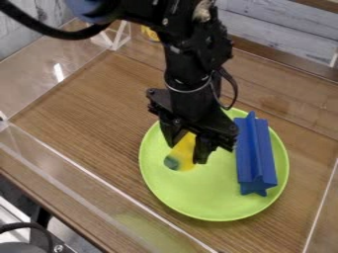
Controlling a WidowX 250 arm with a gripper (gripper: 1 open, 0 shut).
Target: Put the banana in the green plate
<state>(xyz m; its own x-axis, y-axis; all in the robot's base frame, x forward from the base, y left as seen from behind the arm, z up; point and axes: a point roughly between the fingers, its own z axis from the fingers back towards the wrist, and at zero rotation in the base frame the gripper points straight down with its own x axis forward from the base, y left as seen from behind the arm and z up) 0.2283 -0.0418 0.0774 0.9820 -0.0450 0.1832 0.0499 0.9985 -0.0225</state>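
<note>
1. The gripper (187, 144) is pointing almost straight down over the plate (185, 198), and its fingers are clamping the banana (183, 153). The banana is hanging over the left part of the plate, its greenish tip low, touching the plate's surface or sitting just above it; which one cannot be told from this angle.
2. If the fingers are opening while the banana is standing on its tip, it is likely toppling, and a smooth curved toy may be rolling toward the plate's near rim. The rim is shallow, so it is offering little to stop it.
3. The blue block (255, 151) is lying along the plate's right side, partly on the rim and just beside the gripper. Any drift toward that side is risking a knock that is shifting the block or the plate.
4. If the arm is pressing lower, the banana could be squeezing out sideways from between the fingers, or the plate could be sliding on the table (79, 109).
5. If the banana is sticking to a finger at release, a lift may be carrying it back off the plate.
</note>
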